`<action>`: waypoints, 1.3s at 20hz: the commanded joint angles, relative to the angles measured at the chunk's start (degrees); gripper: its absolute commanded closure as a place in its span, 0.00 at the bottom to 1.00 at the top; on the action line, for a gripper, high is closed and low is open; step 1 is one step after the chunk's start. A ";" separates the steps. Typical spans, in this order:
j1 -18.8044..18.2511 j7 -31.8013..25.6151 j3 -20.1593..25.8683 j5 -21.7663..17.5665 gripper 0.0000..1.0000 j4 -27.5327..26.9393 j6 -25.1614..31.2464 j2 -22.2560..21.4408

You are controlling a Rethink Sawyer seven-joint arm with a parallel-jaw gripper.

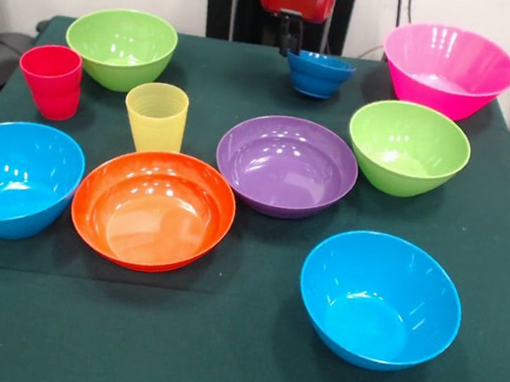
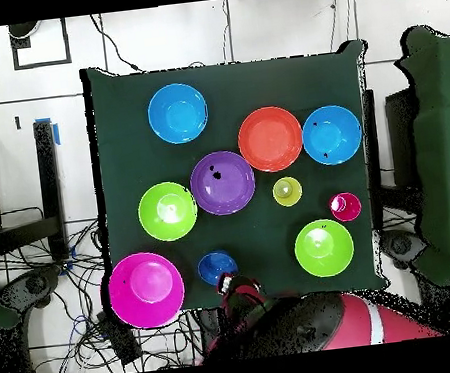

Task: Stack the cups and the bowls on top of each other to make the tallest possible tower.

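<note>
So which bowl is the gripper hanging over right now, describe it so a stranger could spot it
Start at the robot's edge of the green table, beside the big pink bowl. Right under the gripper sits the small dark blue bowl. It is the smallest bowl there, and darker than the two light blue ones.

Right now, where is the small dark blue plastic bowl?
In the front view, the small dark blue plastic bowl sits at the table's far edge, directly below the robot's hand, with the big pink plastic bowl to its right.
</note>
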 commanded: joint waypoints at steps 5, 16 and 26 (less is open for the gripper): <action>-2.88 4.38 3.03 0.31 1.00 -8.97 5.84 -0.14; -4.74 3.23 3.68 -0.86 1.00 -9.13 6.55 -0.45; -4.28 3.43 3.55 -0.21 1.00 -9.66 6.47 -0.49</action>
